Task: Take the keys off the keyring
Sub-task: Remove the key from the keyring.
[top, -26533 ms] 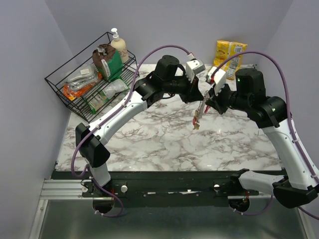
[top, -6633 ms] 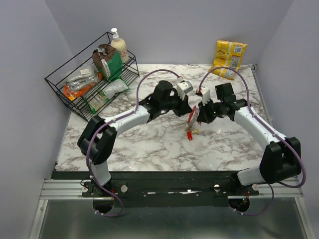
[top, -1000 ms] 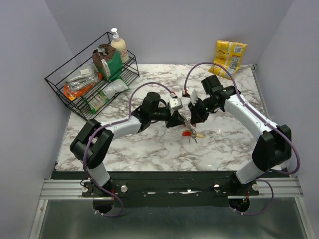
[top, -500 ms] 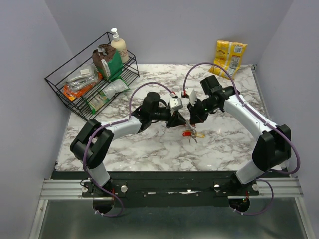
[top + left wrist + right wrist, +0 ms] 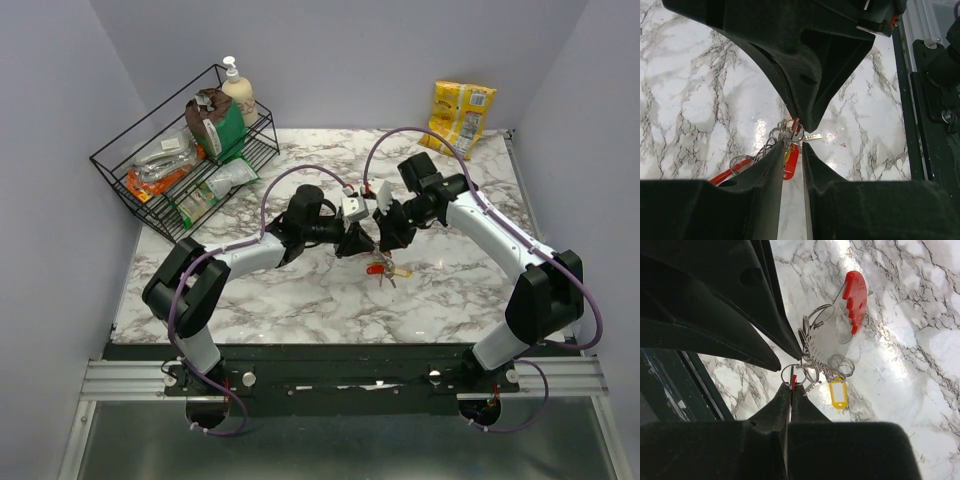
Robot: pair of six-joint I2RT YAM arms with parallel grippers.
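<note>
While the keys [image 5: 384, 268] are bunching on the keyring [image 5: 855, 297] at the table's [image 5: 300, 290] middle, the right gripper [image 5: 791, 384] is pinching 1 of them by its red edge; the left gripper's [image 5: 792, 147] fingers [image 5: 765, 190] are sitting narrowly apart at the rings, grip unclear.

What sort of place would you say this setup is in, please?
Probably a robot lab cell dressed as a home counter: plain lilac walls enclose a marble-look table, and a wire rack holds a soap bottle and packets.

Keyring [image 5: 809, 360] in right gripper's [image 5: 791, 386] tight pinch
</note>
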